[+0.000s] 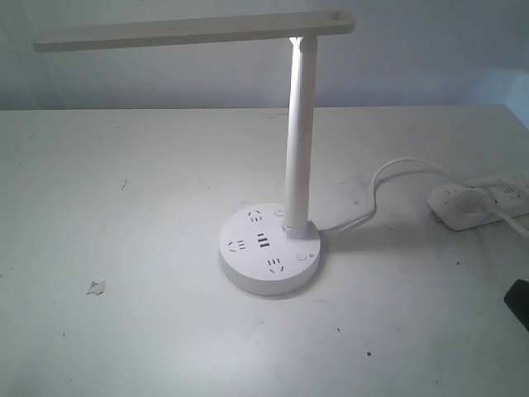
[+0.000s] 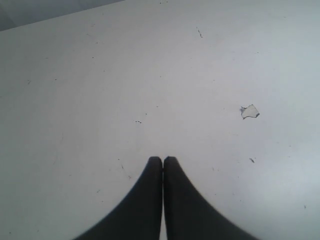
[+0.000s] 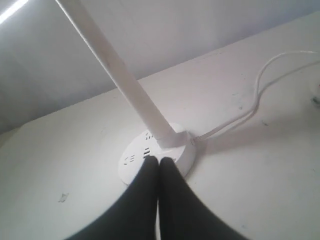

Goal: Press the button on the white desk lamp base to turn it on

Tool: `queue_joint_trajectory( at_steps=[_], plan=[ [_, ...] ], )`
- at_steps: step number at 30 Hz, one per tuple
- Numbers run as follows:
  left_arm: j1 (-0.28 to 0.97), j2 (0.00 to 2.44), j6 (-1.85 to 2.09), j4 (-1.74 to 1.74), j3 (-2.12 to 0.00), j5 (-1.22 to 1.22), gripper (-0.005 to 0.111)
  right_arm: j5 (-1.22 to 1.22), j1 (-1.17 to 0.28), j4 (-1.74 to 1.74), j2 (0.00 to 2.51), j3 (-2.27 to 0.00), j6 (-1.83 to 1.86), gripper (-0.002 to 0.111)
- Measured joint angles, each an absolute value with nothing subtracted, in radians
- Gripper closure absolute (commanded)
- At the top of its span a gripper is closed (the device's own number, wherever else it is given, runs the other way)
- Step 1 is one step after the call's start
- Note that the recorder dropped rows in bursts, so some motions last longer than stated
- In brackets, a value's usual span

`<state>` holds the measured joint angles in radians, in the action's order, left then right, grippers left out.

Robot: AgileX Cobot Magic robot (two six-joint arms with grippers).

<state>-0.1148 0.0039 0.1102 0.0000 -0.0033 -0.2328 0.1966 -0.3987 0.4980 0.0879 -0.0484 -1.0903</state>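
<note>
The white desk lamp base [image 1: 269, 252] is a round puck with socket holes, dark USB slots and a small round button [image 1: 300, 256] near its pole [image 1: 299, 141]. The flat lamp head [image 1: 190, 31] stretches left above it. In the right wrist view the base [image 3: 135, 155] lies just past my right gripper [image 3: 159, 160], which is shut and empty; its tips cover the near part of the disc. In the exterior view only a dark bit of the right arm [image 1: 519, 302] shows at the right edge, well away from the base. My left gripper [image 2: 163, 159] is shut over bare table.
A long white power strip [image 1: 479, 203] lies at the back right, and a white cable [image 1: 388, 178] loops from it to the lamp base. A small paper scrap [image 1: 97, 287] sits on the table at the left, also visible as a scrap [image 2: 249, 111] near the left gripper.
</note>
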Motion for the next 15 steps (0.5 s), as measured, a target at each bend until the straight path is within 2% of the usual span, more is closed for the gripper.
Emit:
queue_joint_trajectory(
  at_steps=[15],
  plan=[
    [-0.115, 0.004, 0.110, 0.000, -0.003, -0.233, 0.107, 0.198, -0.399, 0.490, 0.088, -0.048, -1.136, 0.108]
  ],
)
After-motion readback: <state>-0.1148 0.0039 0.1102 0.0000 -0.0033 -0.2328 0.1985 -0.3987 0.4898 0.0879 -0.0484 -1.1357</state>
